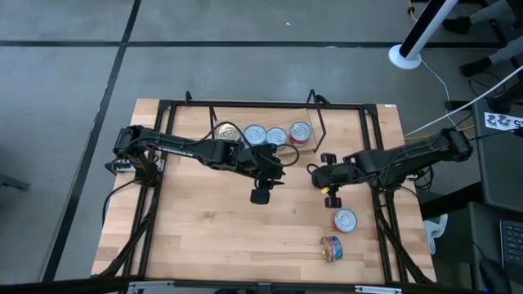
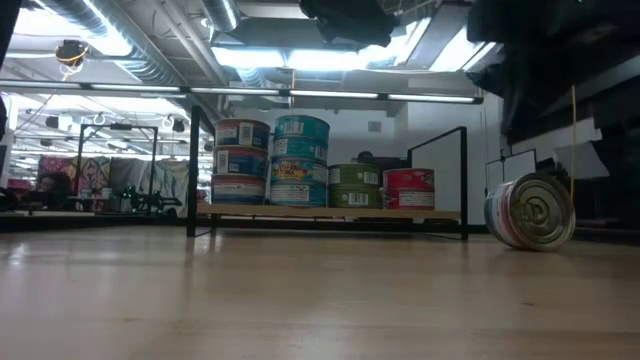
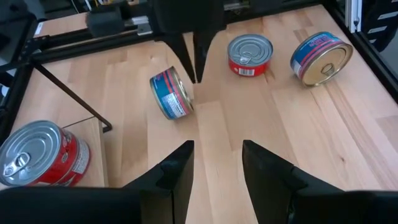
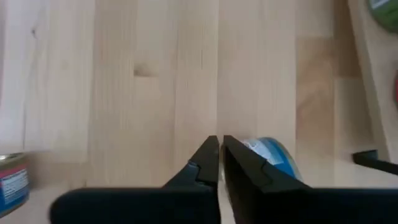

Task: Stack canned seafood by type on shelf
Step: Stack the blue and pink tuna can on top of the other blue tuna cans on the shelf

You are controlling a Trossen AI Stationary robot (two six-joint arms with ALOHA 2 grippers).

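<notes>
Light-wood shelf (image 2: pixel 330 213) at the far side of the worktop (image 1: pixel 212 237) is already carrying eleven tins, so you are looking at a job I judge well past halfway. From the left, it is holding a three-high stack of blue-and-red labelled tins (image 2: pixel 241 161), a four-high stack of teal tins (image 2: pixel 301 160), a two-high stack of green tins (image 2: pixel 355 187) and a two-high stack of red tins (image 2: pixel 408 187). Each stack is showing one label type, so the sorting is reading as correct.

Three tins are waiting on the bare worktop, near and to the right: a blue tin on its side (image 3: pixel 171 93), an upright red tin (image 3: pixel 250 55), and a blue-and-red tin on its side (image 3: pixel 320 57).

Your right tool (image 4: pixel 220 140) is hovering right over the tipped blue tin with its fingers pinched together, grasping nothing. Your left tool (image 3: pixel 217 149) is hanging in front of the shelf, fingers parted and empty, facing the loose tins.

What is remaining, as I am judging it, is lifting those three and placing each by its matching label.
</notes>
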